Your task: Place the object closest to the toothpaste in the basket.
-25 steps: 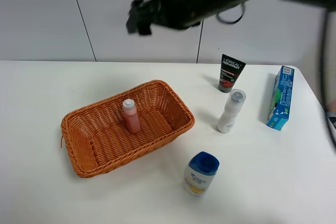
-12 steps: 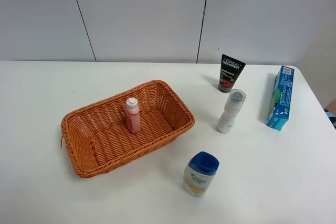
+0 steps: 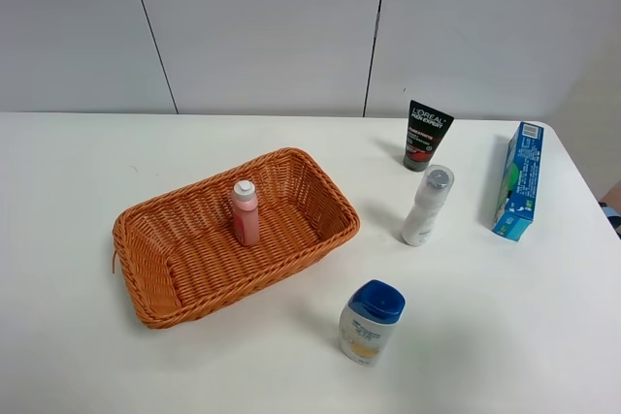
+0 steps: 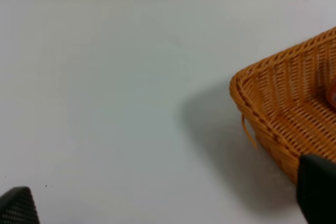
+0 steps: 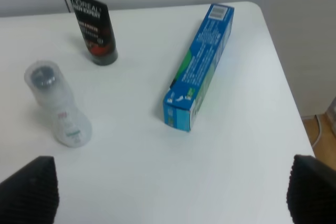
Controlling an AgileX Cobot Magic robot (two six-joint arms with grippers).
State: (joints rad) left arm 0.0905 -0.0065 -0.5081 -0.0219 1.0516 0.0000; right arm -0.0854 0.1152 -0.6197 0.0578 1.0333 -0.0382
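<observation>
The blue toothpaste box point(image 3: 517, 179) lies at the table's right edge; it also shows in the right wrist view point(image 5: 198, 87). A white bottle with a grey cap point(image 3: 425, 207) point(image 5: 55, 103) stands to its left. A black L'Oreal tube point(image 3: 425, 135) point(image 5: 94, 27) stands behind the bottle. The wicker basket point(image 3: 131, 230) point(image 4: 278, 103) sits left of centre with a pink bottle point(image 3: 244, 213) upright inside. Neither gripper shows in the exterior view. My left gripper point(image 4: 168, 203) is open and empty beside the basket's corner. My right gripper point(image 5: 170, 187) is open and empty above the table near the toothpaste.
A white bottle with a blue cap point(image 3: 370, 321) stands near the front of the table, right of the basket. The table's right edge runs just past the toothpaste box. A grey panelled wall stands behind the table.
One second ago a dark arm crossed the top of the exterior view; it has left that view. The objects on the table have not moved.
</observation>
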